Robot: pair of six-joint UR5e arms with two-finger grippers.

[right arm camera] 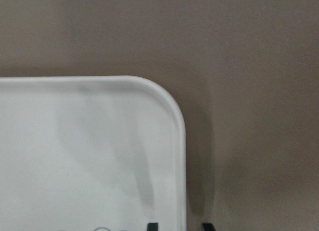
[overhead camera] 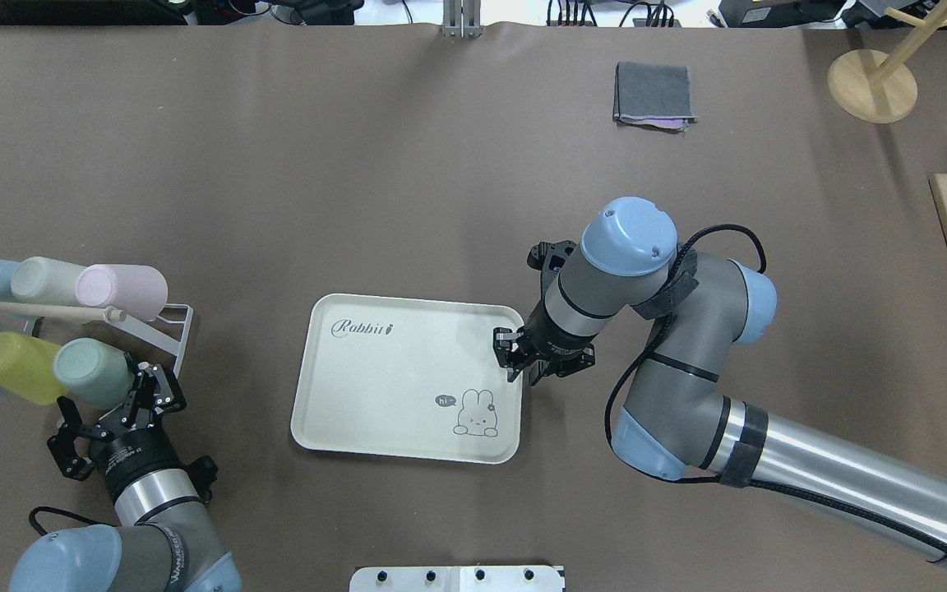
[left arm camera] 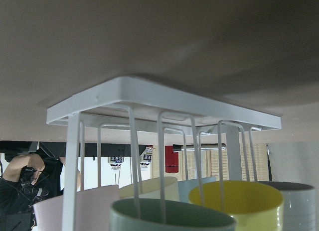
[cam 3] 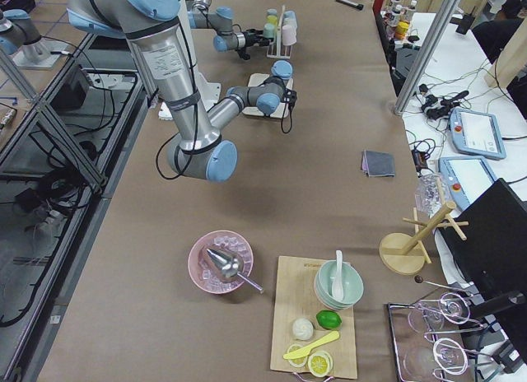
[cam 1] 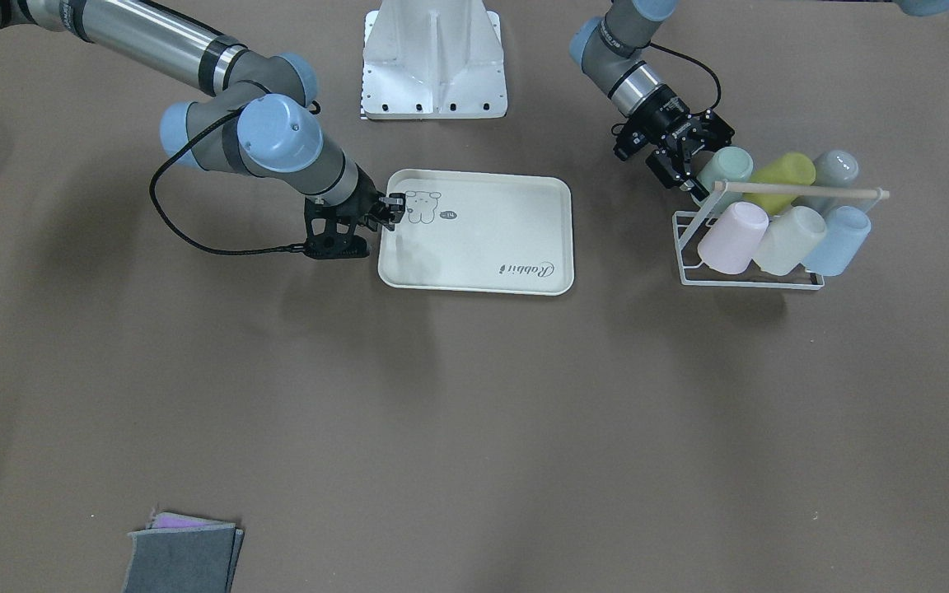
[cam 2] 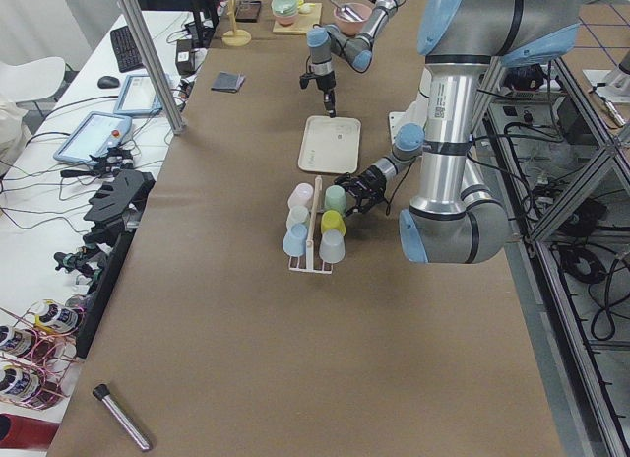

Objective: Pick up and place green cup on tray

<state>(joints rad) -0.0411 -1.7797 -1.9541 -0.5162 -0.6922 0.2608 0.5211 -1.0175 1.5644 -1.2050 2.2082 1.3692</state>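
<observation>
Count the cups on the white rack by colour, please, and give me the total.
green cup: 1
yellow-green cup: 1
grey cup: 1
pink cup: 1
cream cup: 1
light blue cup: 1
Total: 6 cups on the rack
</observation>
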